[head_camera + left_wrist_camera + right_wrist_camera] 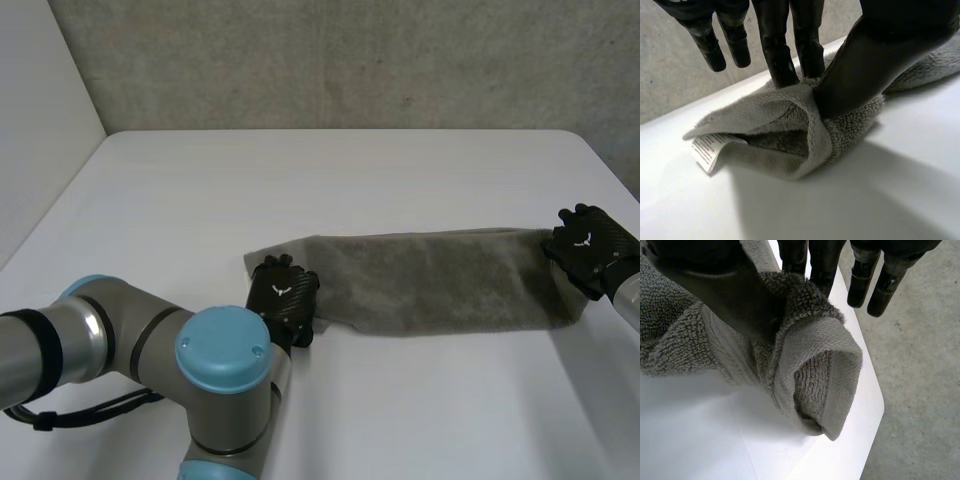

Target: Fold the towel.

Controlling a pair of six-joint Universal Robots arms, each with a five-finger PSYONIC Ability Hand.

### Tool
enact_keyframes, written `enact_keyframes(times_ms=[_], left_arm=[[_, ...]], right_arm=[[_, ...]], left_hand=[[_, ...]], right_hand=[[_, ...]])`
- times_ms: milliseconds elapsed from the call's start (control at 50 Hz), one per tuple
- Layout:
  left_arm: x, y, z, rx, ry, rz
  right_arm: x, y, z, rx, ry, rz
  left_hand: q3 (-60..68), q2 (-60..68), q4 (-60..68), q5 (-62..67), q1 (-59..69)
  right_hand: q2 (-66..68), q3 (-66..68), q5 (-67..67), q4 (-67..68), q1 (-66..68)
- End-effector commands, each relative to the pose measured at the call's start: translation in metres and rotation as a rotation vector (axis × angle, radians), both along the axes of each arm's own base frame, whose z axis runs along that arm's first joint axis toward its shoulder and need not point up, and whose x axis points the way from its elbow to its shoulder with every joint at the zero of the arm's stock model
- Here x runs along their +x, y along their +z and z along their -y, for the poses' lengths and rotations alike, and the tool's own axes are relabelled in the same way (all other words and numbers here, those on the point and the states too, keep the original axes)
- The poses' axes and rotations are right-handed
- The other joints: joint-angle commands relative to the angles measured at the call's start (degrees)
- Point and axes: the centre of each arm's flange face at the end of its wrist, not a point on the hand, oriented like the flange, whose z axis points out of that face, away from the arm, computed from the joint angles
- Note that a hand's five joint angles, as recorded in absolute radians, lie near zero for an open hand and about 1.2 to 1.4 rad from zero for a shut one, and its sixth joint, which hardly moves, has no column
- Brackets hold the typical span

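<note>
Head view: the towel point(440, 280) (seemingly doubled lengthwise) stretches across the desk point(300, 180); left hand point(283, 295) pinches its 9 o'clock end, right hand point(590, 248) its 3 o'clock end. Next, likely: bring the ends together.

Overhead head camera; wrist cameras near towel point(440, 280)
</note>
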Motion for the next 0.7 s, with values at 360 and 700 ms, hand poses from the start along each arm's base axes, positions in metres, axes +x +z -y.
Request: enact_keyframes(times_ms=[360,700], left_arm=[[0.037,0.017,0.023,-0.059,0.027,0.049],[0.055,0.008,0.019,-0.050,-0.009,0.163]], right_arm=[[-0.028,0.017,0.016,-0.005,-0.073,0.000],[-0.036,0.015,0.017,0.023,-0.087,0.000]], left_hand=[[-2.76,5.95,-3.11,5.51,8.63],[-2.76,5.95,-3.11,5.51,8.63]], right_hand=[[6.60,-2.65,4.57,-4.37,5.84],[6.60,-2.65,4.57,-4.37,5.84]])
